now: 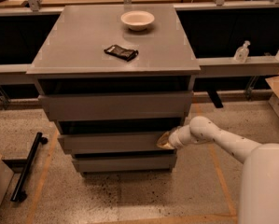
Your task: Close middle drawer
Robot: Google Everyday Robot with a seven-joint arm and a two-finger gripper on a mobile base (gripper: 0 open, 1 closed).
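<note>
gripper [165, 141] against right end of middle drawer [112, 143] front

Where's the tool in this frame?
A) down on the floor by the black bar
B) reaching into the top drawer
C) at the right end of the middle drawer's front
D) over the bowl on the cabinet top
C: the tool is at the right end of the middle drawer, level with its front, well below the cabinet top and off the floor.
</note>
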